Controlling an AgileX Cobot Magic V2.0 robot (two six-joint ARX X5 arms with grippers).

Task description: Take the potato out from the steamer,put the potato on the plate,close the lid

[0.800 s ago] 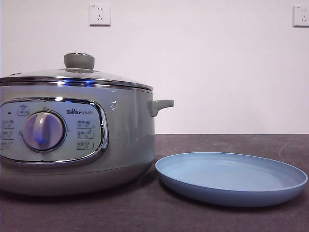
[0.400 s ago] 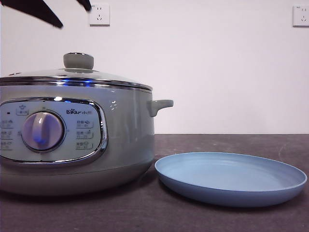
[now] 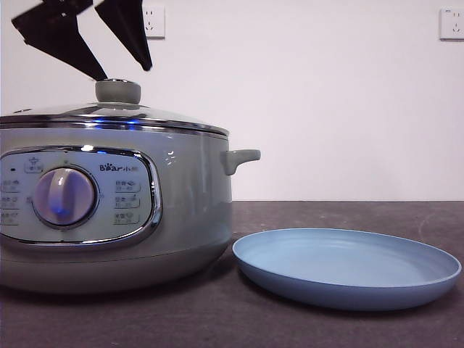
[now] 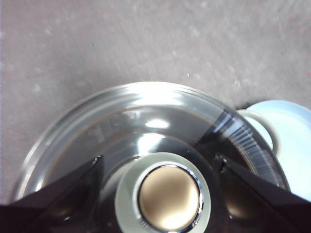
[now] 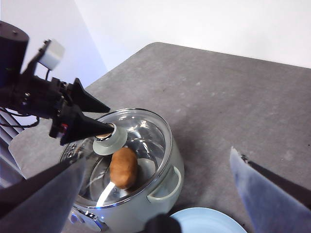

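Observation:
The sage-green steamer (image 3: 188,196) stands at the left with its glass lid (image 3: 109,112) on. My left gripper (image 3: 125,72) is open just above the lid's green knob (image 3: 118,91), one jaw on each side; the left wrist view shows the knob (image 4: 167,191) between the jaws. The potato (image 5: 123,167) lies inside the steamer, seen through the lid in the right wrist view. The light blue plate (image 3: 348,264) sits empty to the steamer's right. My right gripper (image 5: 155,158) is open and empty, high above the table.
The steamer's side handle (image 3: 241,158) sticks out toward the plate. Two wall sockets (image 3: 149,22) are on the white wall behind. The dark grey table (image 3: 348,214) stretches behind and around the plate.
The left gripper has come down from the top left corner to just above the lid's knob, jaws open. The steamer, lid and plate have not moved.

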